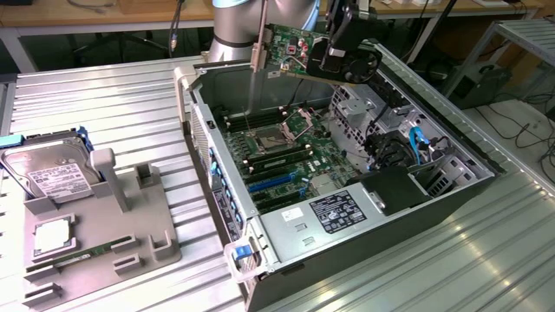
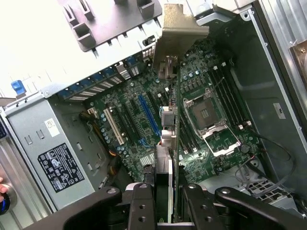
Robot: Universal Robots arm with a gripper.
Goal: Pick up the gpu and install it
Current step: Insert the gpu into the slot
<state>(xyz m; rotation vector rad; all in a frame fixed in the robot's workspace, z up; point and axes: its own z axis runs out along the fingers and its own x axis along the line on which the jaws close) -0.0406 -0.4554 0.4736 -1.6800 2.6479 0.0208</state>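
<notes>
My gripper (image 1: 335,47) is shut on the gpu (image 1: 290,44) and holds it in the air above the far end of the open computer case (image 1: 451,195). The green board faces the exterior view, its pale metal bracket (image 1: 257,56) hangs at the exterior view's left, and its black fan (image 1: 357,63) is at the right. In the wrist view the gpu (image 2: 171,143) shows edge-on between my fingers (image 2: 142,206), with the bracket (image 2: 180,24) at its far end. Below it lies the motherboard (image 2: 192,91) with its blue slot (image 2: 148,115) and open CPU socket (image 2: 207,114).
The case's power supply (image 1: 334,211) sits at the near end, with cables and drive bays (image 1: 407,153) along the exterior view's right. On the exterior view's left, a grey fixture (image 1: 147,240) carries a hard drive (image 1: 56,181) and a memory stick (image 1: 74,257).
</notes>
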